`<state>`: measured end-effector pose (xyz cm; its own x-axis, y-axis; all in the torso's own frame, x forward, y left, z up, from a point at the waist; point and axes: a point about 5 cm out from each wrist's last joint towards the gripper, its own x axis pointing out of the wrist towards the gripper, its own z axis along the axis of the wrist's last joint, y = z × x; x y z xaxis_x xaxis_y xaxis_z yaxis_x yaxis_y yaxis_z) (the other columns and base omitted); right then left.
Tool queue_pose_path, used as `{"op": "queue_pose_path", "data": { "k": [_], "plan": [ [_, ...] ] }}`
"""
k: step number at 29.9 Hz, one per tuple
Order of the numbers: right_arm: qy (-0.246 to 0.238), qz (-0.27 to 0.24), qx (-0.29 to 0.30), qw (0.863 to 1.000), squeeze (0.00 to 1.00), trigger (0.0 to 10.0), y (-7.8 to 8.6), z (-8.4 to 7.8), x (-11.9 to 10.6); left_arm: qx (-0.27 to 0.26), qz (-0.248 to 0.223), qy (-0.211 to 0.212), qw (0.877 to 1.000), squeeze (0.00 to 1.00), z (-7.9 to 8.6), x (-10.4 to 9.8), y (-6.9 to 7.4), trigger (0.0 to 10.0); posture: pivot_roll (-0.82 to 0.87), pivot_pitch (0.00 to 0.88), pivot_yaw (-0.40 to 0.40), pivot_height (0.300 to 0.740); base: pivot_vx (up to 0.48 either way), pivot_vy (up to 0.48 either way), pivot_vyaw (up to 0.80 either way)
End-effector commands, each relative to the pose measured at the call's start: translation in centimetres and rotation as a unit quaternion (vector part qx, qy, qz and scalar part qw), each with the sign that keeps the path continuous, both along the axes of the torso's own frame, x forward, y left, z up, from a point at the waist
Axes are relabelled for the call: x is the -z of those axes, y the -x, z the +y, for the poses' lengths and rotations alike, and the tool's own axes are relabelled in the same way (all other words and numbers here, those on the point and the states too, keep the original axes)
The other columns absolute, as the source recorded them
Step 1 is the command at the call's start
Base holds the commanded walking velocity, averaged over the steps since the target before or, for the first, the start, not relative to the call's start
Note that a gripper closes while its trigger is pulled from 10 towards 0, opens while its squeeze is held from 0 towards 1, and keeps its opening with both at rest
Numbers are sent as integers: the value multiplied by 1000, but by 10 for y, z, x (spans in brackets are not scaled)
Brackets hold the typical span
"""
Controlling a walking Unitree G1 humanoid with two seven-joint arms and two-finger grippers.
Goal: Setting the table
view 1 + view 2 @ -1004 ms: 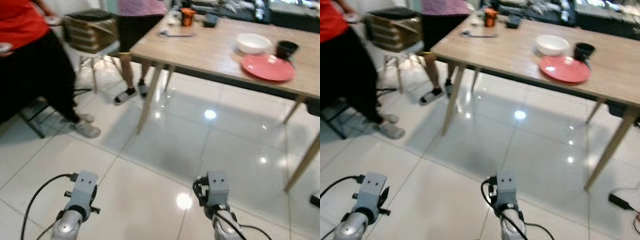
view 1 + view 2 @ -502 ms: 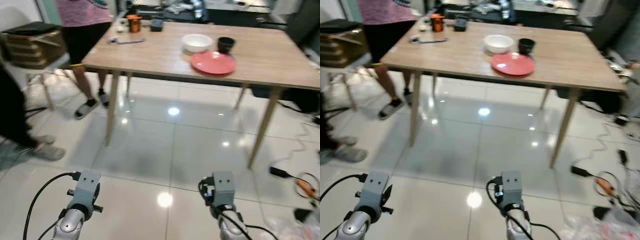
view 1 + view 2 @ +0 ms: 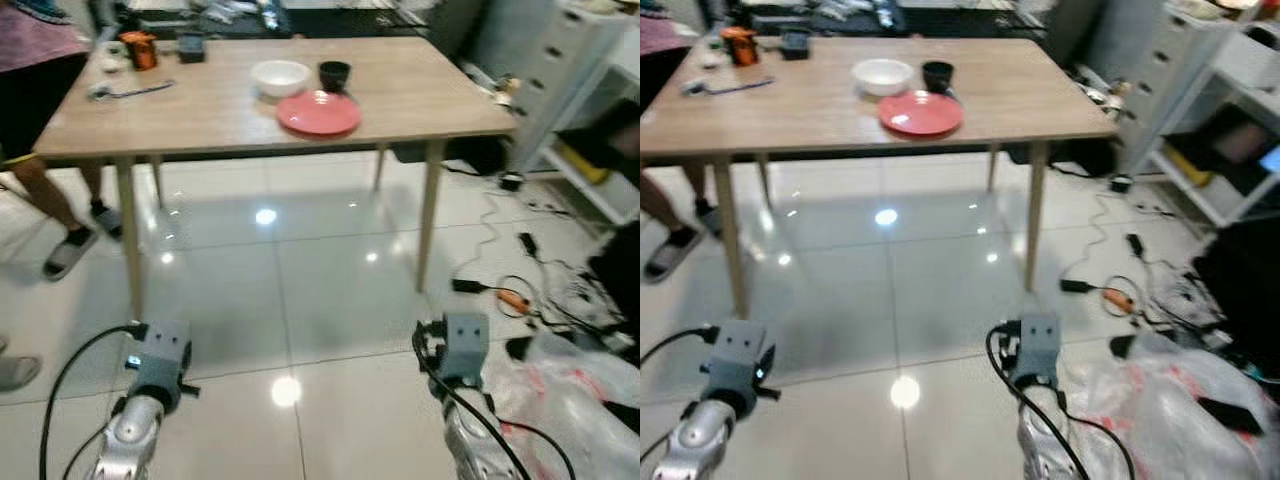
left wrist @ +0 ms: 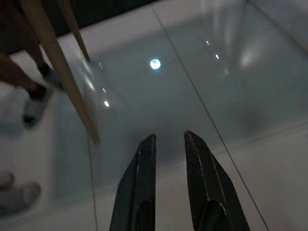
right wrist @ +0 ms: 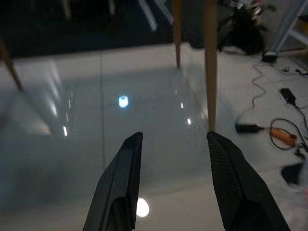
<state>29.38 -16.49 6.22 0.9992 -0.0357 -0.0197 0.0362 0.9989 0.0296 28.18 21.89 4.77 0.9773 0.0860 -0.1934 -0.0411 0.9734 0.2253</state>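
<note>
No lettering, label, brand mark or number is showing clearly enough to read anywhere in these views. The small items lying at the far end of the tabletop [image 3: 420, 95] are appearing too blurred for any print on them to be made out.

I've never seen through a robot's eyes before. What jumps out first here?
A wooden table stands ahead on the shiny floor, with a red plate near its front edge; a white bowl and a black cup sit just behind it. Cables and plastic bags clutter the floor on the right.
</note>
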Motion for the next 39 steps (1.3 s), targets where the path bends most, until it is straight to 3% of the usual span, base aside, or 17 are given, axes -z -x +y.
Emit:
{"op": "queue_pose_path", "data": {
  "k": [1,4,8,25,30,39],
  "plan": [
    [-17,-44,-4,999,0,10000,-11,2,-25,-10,-36,6,999,4,-5,-18,-11,10000,10,24,59,740,480,0,0],
    [-23,-75,-19,997,0,10000,-17,11,-43,-11,-65,12,998,4,-11,-31,-20,10000,10,24,59,740,480,0,0],
    [-28,-87,-30,995,0,10000,-16,16,-50,-6,-72,16,997,0,-17,-36,-22,10000,7,21,55,740,480,0,0],
    [-32,-66,-36,997,0,10000,-9,18,-49,-8,-63,15,998,0,-21,-36,-18,10000,8,23,51,740,480,0,0],
    [-30,-62,-29,997,0,10000,-9,14,-50,-4,-63,12,998,0,-22,-37,-17,10000,8,29,54,740,480,0,-653],
    [-25,-52,-28,998,0,10000,-7,14,-48,1,-57,5,998,0,-25,-37,-17,10000,8,29,55,740,125,0,0]
  ]
}}
